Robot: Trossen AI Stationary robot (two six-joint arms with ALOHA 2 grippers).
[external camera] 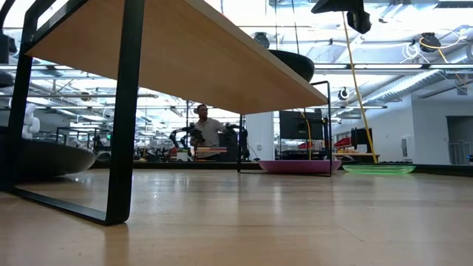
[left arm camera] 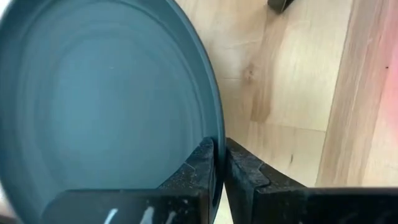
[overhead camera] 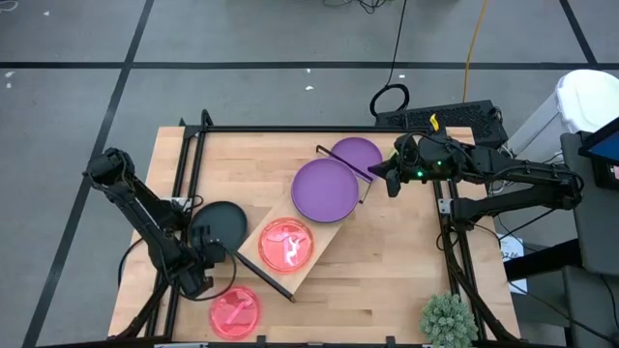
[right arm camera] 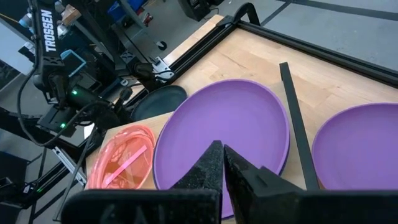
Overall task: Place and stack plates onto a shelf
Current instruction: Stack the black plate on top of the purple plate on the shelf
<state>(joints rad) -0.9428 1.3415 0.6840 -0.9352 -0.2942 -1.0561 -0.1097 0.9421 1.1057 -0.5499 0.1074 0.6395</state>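
Because my left fingers (left arm camera: 219, 177) pinch only the rim of the round dark teal plastic plate (left arm camera: 99, 99), lifting might tilt it free; right fingers (right arm camera: 219, 168) closed, empty.

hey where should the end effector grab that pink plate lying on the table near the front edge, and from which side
Best bet is the thin rim of the pink plate. It lies flat on the table, so nothing else offers a pinch. Come in low from the left, where the left end effector is nearest, now shut on the dark plate rim.
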